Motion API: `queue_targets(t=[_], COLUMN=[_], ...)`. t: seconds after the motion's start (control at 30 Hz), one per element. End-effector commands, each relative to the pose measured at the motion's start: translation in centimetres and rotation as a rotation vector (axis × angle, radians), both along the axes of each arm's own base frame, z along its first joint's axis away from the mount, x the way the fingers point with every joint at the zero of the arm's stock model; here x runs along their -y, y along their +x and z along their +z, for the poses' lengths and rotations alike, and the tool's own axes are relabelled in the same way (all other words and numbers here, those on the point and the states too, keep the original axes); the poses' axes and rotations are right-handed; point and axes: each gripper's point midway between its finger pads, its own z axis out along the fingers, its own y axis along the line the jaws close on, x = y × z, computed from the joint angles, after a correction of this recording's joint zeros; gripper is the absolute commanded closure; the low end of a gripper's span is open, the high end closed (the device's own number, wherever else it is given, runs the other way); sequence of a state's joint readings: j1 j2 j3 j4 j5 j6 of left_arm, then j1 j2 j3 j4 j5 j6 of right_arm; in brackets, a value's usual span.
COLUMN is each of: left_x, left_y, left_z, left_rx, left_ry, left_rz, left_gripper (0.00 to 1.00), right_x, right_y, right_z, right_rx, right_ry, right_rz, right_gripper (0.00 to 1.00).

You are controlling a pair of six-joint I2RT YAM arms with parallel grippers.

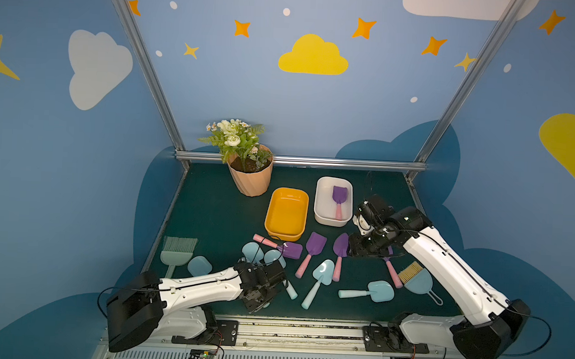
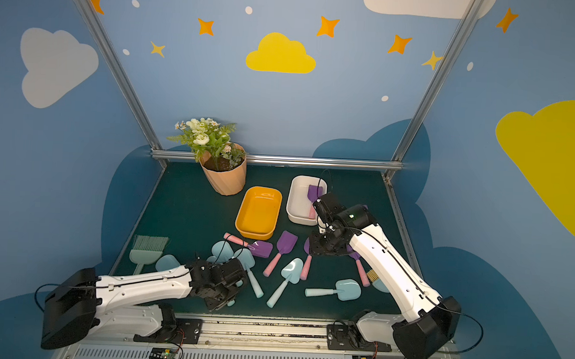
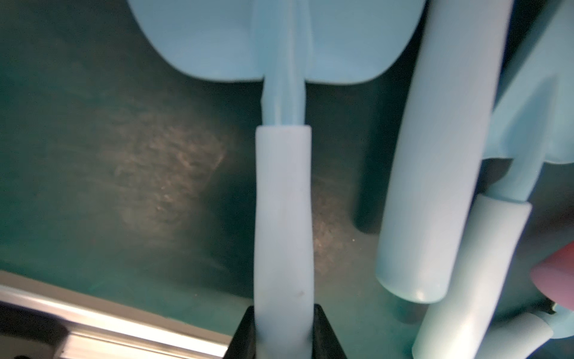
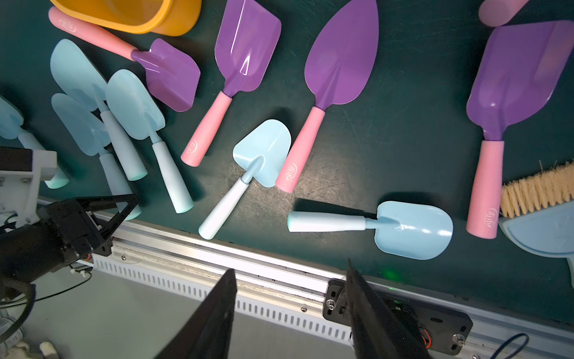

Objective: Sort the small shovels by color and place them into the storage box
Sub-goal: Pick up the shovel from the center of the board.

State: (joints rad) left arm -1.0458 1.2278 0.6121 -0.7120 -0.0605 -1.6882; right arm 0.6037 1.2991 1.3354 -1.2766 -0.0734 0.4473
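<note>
We have the left gripper (image 3: pixel 284 332) clamped on the pale handle end of a light blue shovel (image 3: pixel 283 186). The shovel lies low over the table (image 1: pixel 211 210) near its front edge, toward the front-left corner, in a tight cluster of blue shovels (image 1: pixel 252 252). We cannot tell whether it is off the mat yet.

A neighbouring handle (image 3: pixel 435 171) lies just beside it. We judge the lift should go straight up before any sideways travel, or the blade may drag the others along. The hold sits far back on the handle, so the blade may droop. A slow carry and a low, blade-first set-down look wise.

The right gripper (image 4: pixel 292 310) hangs with its jaws apart and nothing between them. It is above the purple shovels (image 1: pixel 316 243) spread across the middle of the table, near the boxes, so we should route the left arm clear of it.

The white box (image 1: pixel 325 205), toward the back-right corner, holds 1 purple shovel (image 1: pixel 339 197) with a pink handle. The yellow box (image 1: pixel 286 213), just beside it toward the middle, holds nothing. By our reading, blue belongs in the yellow box.

The mint brush (image 1: pixel 176 257) near the left edge and the blue brush (image 1: pixel 420 282) near the right edge stay out.
</note>
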Motion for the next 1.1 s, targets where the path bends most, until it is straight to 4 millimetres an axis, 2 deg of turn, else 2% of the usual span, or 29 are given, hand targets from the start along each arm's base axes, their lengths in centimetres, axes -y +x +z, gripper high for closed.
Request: queue_targets(t=[0.0,0.3,0.5,0.63,0.8,0.93,1.07], left_x=[-1.2,-1.8,-1.8,-2.0,-1.5,1.0,3.3], left_y=[-0.4,-0.2,0.6,1.9,5.3,9.7,14.0], left_z=[0.1,2.2,4.9,8.3,13.7,18.2,21.0], left_rx=[0.003,0.042,0.081,0.145,0.208,0.305,0.345], left_ry=[0.040,0.083,0.135,0.179,0.201,0.142,0.057], left_rz=[0.011,-0.001,-0.057,-0.112,-0.273,-0.471,-0.643], left_gripper=[0.97,0.97,0.97,0.97,0.97,0.97,0.97], right_x=[0.1,0.0,0.1,0.2,0.3,0.4,0.5], right_y=[-0.4,-0.3,-0.3,-0.4,-0.5,-0.4,-0.5], right_z=[0.1,0.0,0.1,0.2,0.3,0.1,0.0], right_rx=[-0.004,-0.004,0.000,0.004,0.008,0.006,-0.009], right_ry=[0.011,0.016,0.017,0.019,0.018,0.005,-0.003], right_rz=[0.002,0.000,-0.004,-0.010,-0.007,-0.006,-0.020], right_gripper=[0.42,0.42,0.42,0.42,0.42,0.42,0.42])
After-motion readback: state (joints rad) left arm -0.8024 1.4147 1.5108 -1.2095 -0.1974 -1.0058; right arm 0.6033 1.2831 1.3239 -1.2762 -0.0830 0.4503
